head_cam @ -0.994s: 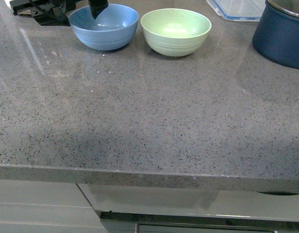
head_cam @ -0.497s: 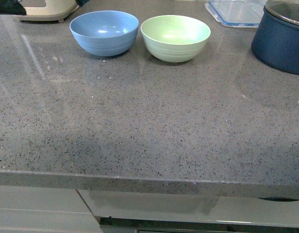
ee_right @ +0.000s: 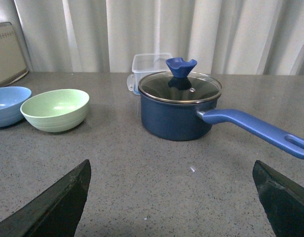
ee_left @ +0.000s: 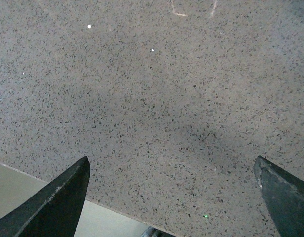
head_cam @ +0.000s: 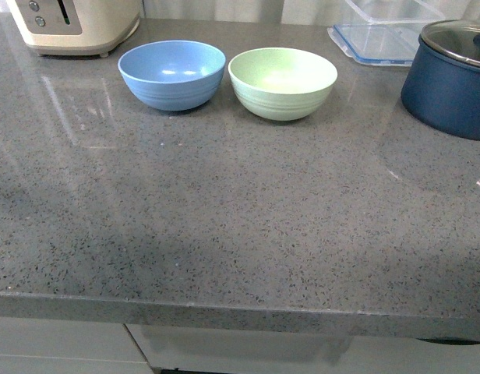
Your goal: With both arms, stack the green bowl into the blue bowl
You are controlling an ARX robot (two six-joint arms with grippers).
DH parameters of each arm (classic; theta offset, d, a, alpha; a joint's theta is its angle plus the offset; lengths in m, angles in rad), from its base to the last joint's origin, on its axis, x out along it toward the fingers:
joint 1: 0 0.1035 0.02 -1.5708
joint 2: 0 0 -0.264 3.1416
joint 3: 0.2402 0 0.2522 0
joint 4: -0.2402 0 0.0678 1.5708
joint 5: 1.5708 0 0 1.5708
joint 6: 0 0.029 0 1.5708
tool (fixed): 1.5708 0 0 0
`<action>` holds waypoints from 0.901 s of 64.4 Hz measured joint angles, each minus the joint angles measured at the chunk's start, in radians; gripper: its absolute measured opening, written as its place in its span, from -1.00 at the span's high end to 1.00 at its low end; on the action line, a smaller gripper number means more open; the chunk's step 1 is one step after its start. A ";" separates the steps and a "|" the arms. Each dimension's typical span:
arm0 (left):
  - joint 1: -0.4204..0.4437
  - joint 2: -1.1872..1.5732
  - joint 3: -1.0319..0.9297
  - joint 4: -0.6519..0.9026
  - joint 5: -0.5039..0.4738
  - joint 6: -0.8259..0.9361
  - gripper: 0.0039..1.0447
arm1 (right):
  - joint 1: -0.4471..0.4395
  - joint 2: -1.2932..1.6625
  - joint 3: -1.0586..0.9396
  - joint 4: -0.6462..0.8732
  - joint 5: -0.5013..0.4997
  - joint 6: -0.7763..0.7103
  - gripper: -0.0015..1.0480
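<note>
Stacking had not begun, I judged. The green bowl [head_cam: 283, 82] stood on the tabletop [head_cam: 224, 218] just beside the blue bowl [head_cam: 171, 74], not in it. My left hand [ee_left: 171, 159] and right hand [ee_right: 171, 161] were both spread wide, holding nothing. Next I needed to grab the green bowl.

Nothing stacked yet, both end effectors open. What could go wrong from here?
1. The green bowl sits close beside the blue bowl; a finger lowered between their rims could shove the blue one.
2. The lidded navy pot and its long handle lie ahead of the open right end effector; a reach toward the bowls might clip them.
3. The open left end effector sees only counter, so it may be late to steady the blue bowl.
</note>
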 joint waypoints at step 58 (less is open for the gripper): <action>0.219 -0.504 -0.653 0.924 0.495 0.260 0.93 | 0.000 0.000 0.000 0.000 0.001 0.000 -0.81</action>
